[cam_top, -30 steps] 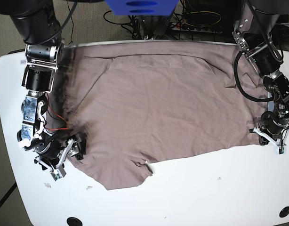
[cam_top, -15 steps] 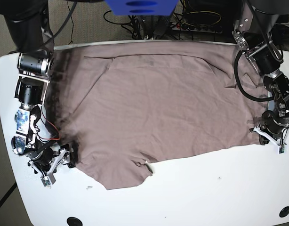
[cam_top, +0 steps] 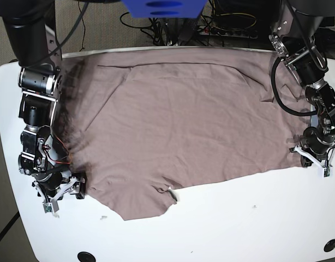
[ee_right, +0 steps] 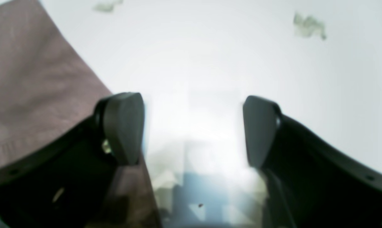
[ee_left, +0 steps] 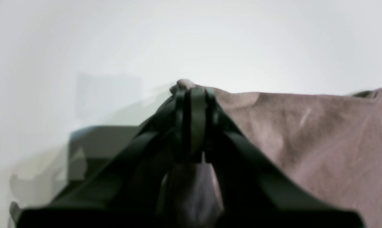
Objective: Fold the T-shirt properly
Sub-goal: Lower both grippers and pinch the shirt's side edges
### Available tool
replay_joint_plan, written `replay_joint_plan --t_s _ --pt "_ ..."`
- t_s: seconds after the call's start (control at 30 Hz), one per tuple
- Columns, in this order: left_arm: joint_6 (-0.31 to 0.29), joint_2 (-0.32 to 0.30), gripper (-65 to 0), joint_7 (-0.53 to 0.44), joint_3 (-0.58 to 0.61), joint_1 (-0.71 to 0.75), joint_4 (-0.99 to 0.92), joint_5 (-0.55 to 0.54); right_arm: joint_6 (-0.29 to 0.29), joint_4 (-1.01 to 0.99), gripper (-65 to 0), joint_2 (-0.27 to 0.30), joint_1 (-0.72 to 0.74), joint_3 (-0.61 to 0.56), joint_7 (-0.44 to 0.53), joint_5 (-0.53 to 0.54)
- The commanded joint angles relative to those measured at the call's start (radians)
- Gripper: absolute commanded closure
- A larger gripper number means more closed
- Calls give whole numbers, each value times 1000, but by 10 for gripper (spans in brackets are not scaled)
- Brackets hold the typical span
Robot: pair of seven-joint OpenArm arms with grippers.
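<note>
The T-shirt lies spread flat across the white bench, its far edge along the bench's back rim and its near edge ragged toward the front, with 1 small fold sticking out near the middle. Over the last second the right arm has slid outward and toward the front corner: its right pincer, which sat at the shirt's edge a second ago, now rests just beside the cloth on bare bench. In the right wrist view the right pincer has its 2 pads spread wide with only white surface between them, the fabric lying off to one side. So that side of the garment has been let go or was never caught, and a fresh approach looks needed there. The left pincer has not moved; its jaws are pressed together on the shirt's corner, with a small nub of fabric poking past the tips in the left wrist view. With 1 corner pinched and the other free, folding has not started.
</note>
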Motion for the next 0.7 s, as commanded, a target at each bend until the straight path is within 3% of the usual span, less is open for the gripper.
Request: replay_joint_plan --t_s 0.0,0.33,0.67 --pt "3 -16 -11 10 -2 -11 16 8 6 0 -473 13 36 5 28 9" --pt "2 -16 -10 6 -1 -8 16 11 13 -55 -464 17 41 7 55 12" --pt "2 -14 -11 4 1 -9 19 15 16 -44 -451 0 34 5 22 11"
